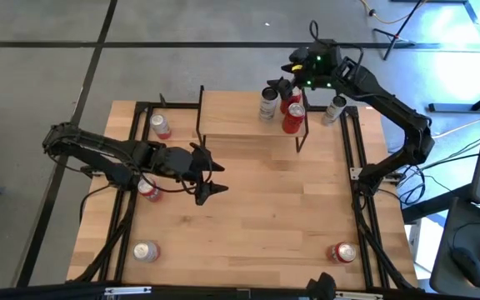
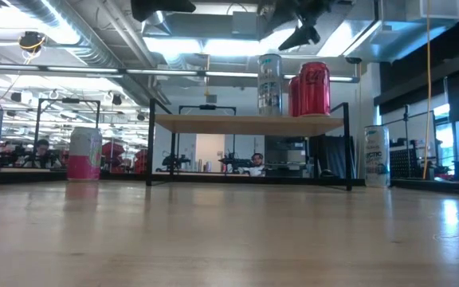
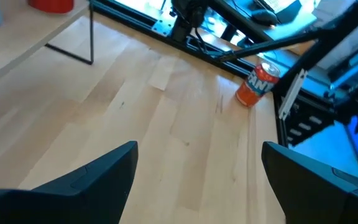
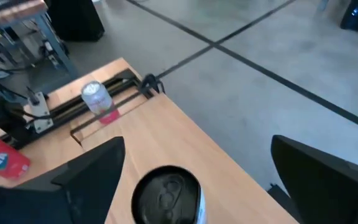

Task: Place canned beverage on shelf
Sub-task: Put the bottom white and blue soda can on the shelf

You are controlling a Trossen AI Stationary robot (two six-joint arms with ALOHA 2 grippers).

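Observation:
The shelf (image 1: pixel 240 117) stands at the table's far side, its plank top (image 2: pixel 249 123) on thin black legs. On its right part stand a silver can (image 1: pixel 267 104) and two red cans (image 1: pixel 292 118). My right gripper (image 1: pixel 280 87) is open above these cans. In the right wrist view its fingers (image 4: pixel 92 171) stand wide on either side of the silver can's top (image 4: pixel 166 196). In the low view the gripper (image 2: pixel 301 32) is clear above the cans (image 2: pixel 313 88). My left gripper (image 1: pixel 217 173) is open and empty over the table's left middle.
Another silver can (image 1: pixel 334 108) stands on the table right of the shelf. A pink can (image 1: pixel 161 127) stands left of the shelf. One can (image 1: pixel 148 190) lies under my left arm. Two more are near the front corners (image 1: pixel 146 251) (image 1: pixel 342 252). Black rails run along both table sides.

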